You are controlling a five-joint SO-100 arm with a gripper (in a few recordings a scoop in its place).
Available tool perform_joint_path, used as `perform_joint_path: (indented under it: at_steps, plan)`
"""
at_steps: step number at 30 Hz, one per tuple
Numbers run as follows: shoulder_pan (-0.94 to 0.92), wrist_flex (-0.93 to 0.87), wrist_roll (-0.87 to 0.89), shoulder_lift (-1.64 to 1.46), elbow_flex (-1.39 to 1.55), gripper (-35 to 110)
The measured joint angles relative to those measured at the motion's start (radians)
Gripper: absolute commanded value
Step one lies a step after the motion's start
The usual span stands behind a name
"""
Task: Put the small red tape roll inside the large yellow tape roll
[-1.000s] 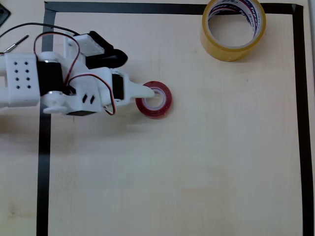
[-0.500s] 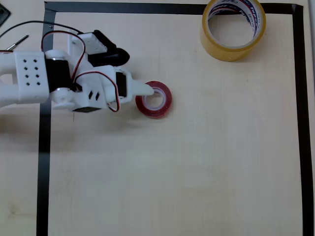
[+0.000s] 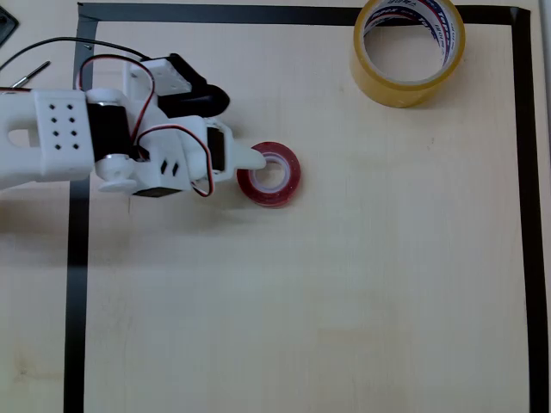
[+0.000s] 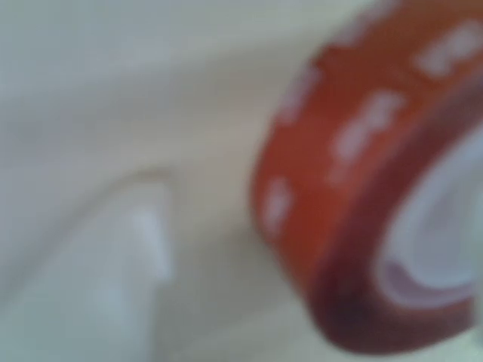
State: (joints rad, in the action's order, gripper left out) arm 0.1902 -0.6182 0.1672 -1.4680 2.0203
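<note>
One small red tape roll [image 3: 269, 174], white core, pale lettering, seemingly flat

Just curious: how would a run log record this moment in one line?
claw: at red tape roll, grip unclear | yellow tape roll: top right, apart | red roll not yet inside

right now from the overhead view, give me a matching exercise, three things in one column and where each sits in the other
Things:
1. small red tape roll
2. large yellow tape roll
3. gripper

Places:
A. top right corner of the table
B. at the red roll's left rim, one finger tip reaching over its hole
C. flat on the table, left of centre

Pairs: 1-C, 2-A, 3-B
</note>
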Motion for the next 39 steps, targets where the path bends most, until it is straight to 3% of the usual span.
perform_joint_path:
  at_steps: [17, 23, 39]
  plan:
    - [0.002, -0.121, 0.006, 0.054, -0.084, 22]
    - [0.002, -0.156, 0.006, 0.071, -0.118, 0]
    - [0.017, -0.215, 0.008, 0.074, -0.143, 0]
